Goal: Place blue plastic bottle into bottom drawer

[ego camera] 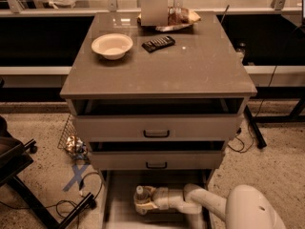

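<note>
The bottom drawer [119,213] is pulled out at the foot of the grey cabinet, a shallow grey tray under the two upper drawers. My gripper [143,202] reaches from the right, low inside this drawer. It holds the blue plastic bottle [140,194], a clear bottle whose white cap points up and away. The bottle stands upright at the drawer's middle, close to or on the floor. My white arm [200,202] runs to the right and covers the drawer's right part.
On the cabinet top stand a white bowl [112,45], a dark remote-like object [158,43] and a snack bag [169,18]. The two upper drawers [156,127] stand slightly open. A wire basket [71,140], cables and a chair base [28,185] lie left on the floor.
</note>
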Tool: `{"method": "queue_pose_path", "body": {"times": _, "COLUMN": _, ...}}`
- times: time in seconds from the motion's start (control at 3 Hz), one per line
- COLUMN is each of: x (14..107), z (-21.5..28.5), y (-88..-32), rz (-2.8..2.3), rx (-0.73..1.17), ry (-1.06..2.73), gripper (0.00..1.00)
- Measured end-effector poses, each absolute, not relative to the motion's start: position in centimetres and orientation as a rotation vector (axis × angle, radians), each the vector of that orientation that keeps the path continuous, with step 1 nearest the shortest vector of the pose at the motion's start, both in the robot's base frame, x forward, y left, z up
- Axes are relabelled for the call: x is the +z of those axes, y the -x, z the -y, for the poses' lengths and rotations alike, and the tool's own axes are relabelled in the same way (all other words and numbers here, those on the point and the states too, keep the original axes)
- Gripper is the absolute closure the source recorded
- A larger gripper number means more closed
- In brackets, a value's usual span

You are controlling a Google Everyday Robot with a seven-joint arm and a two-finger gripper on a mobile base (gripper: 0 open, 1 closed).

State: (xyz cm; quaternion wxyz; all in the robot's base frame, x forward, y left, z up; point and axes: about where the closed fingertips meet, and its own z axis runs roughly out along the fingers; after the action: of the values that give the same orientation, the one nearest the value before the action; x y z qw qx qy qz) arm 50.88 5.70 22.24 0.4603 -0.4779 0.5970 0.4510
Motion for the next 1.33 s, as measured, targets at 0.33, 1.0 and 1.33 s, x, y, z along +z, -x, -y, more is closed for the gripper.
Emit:
{"method": "queue_pose_path", "body": {"times": 0.33, "x": 22.25, "z": -5.97, "y": -50.83, "rz": -1.467, "rx": 1.114, "ry": 1.177, "gripper": 0.75}}
{"method": "queue_pose_path", "body": {"times": 1.0, "x": 22.26, "z": -6.38, "y": -50.67, "rz": -1.463, "rx": 1.122, "ry": 1.178, "gripper": 0.28}}
{"method": "queue_pose_path", "body": {"times": 1.33, "x": 22.28, "z": -6.74, "y": -50.53, "rz": -1.460, "rx": 1.129, "ry": 1.178, "gripper": 0.00}}
